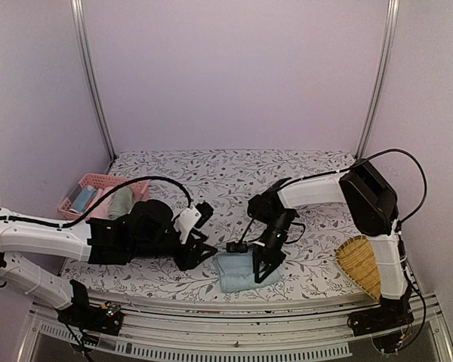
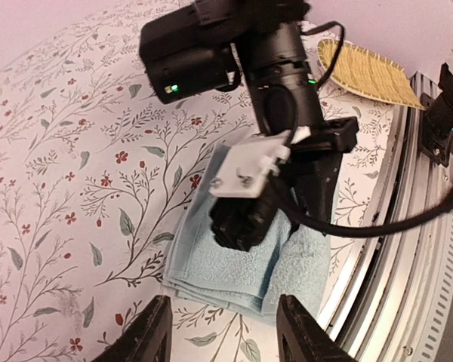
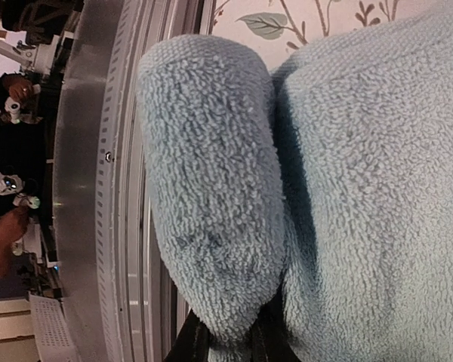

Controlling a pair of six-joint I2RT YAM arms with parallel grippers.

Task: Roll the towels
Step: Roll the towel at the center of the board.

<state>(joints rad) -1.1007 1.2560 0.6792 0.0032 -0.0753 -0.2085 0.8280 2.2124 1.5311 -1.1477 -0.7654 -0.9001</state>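
A light blue towel point(image 1: 234, 273) lies folded in layers near the table's front edge. My right gripper point(image 1: 259, 265) comes down onto its right part and is shut on a rolled fold of the cloth point(image 3: 211, 188); its dark fingertips point(image 3: 190, 344) pinch that fold at the bottom of the right wrist view. My left gripper point(image 1: 201, 253) stands open just left of the towel, with nothing between its fingers point(image 2: 147, 335). The towel's layered edge point(image 2: 226, 290) lies a little ahead of them. A pale green rolled towel point(image 1: 121, 202) rests in the pink basket.
The pink lattice basket point(image 1: 79, 183) stands at the left, behind my left arm, with a bluish item point(image 1: 83, 199) inside. A woven yellow mat point(image 1: 360, 264) lies at the right front corner. The metal table rail point(image 1: 234, 313) runs just in front of the blue towel.
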